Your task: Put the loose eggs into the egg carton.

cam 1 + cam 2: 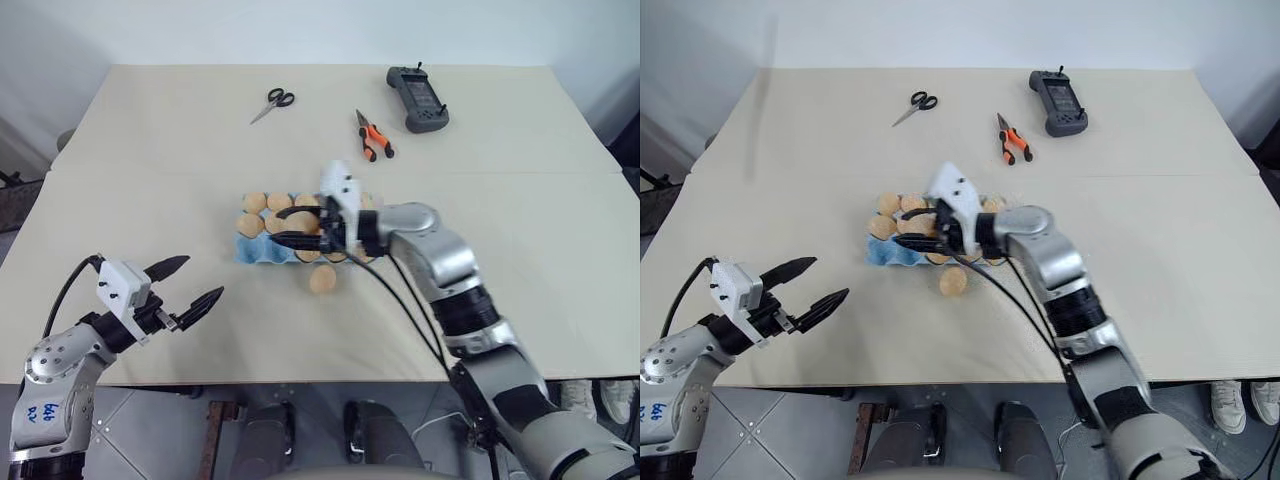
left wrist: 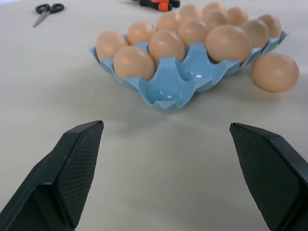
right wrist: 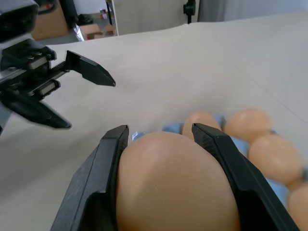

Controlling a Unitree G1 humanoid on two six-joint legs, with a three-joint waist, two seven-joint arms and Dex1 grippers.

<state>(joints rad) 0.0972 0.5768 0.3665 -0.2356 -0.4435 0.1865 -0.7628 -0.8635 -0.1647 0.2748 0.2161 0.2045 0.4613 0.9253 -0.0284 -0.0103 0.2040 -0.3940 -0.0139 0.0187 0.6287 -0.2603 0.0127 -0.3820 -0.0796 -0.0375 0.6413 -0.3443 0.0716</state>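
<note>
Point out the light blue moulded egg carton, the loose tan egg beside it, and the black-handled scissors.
light blue egg carton (image 2: 169,90), left wrist view, empty front cup.
loose tan egg (image 1: 322,279), left eye view, centre.
black-handled scissors (image 1: 272,103), left eye view, pivot.

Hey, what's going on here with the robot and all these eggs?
The robot is filling a light blue egg carton with eggs. Its right end effector is shut on one egg and holds it over the carton, which is already mostly full. Another loose egg lies on the table just beside the carton's near edge. The left end effector hangs open off to the side, holding nothing.
</note>
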